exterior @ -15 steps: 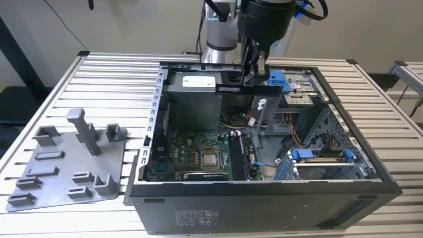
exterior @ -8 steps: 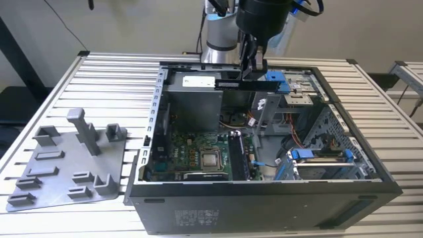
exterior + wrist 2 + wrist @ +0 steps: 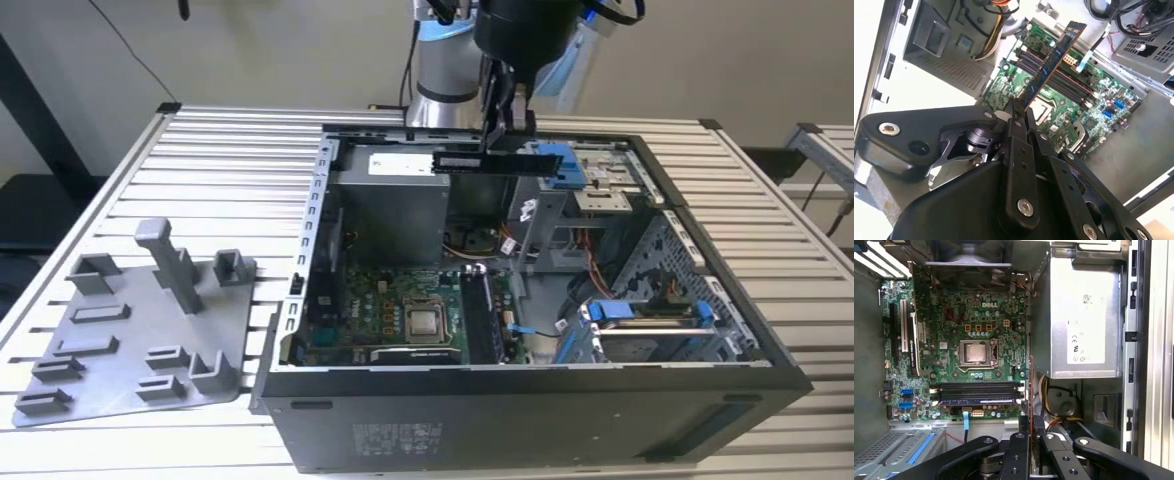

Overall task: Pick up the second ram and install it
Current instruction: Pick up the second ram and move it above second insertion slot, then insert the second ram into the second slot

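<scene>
**A:** What does the exterior view give?

**B:** The jaws are clamped on the top edge of the second ram (image 3: 497,161). The board hangs level above the open computer case (image 3: 534,420), well clear of the motherboard (image 3: 400,305) inside. The case stands on the slatted bench (image 3: 214,140). A grey fixture plate (image 3: 134,340) lies just beside it, at the exterior view's left.

**A:** And the second wrist view?

**B:** That one gives the pinch itself. Two black fingers (image 3: 1016,127) are closed flat on the ram's faces, and the board juts out from them over the green motherboard.

**A:** The first wrist view?

**B:** It looks straight into the case, so the layout is plain. The ram is a thin edge-on line (image 3: 1031,390) running out from the fingers. Past it are the grey power supply (image 3: 1084,325), the processor socket (image 3: 975,352) and the dark memory slots (image 3: 979,389). The ram is not seated in any slot.
</scene>
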Tool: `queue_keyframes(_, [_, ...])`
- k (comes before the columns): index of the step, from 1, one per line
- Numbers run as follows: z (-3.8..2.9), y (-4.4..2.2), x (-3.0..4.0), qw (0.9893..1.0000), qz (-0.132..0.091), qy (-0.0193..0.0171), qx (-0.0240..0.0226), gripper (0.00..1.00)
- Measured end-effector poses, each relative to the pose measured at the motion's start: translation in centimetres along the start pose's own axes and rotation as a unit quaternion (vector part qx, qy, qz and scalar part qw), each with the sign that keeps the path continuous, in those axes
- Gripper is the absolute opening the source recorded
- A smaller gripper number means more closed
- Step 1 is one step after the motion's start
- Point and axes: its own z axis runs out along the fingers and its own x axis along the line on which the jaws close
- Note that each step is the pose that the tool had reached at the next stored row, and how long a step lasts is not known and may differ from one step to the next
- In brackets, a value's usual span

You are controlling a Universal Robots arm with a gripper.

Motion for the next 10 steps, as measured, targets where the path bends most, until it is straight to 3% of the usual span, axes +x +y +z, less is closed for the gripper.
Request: queue_keyframes(10, [0.01, 0.01, -0.07, 1.0000, 0.000, 0.0000, 0.0000, 0.14])
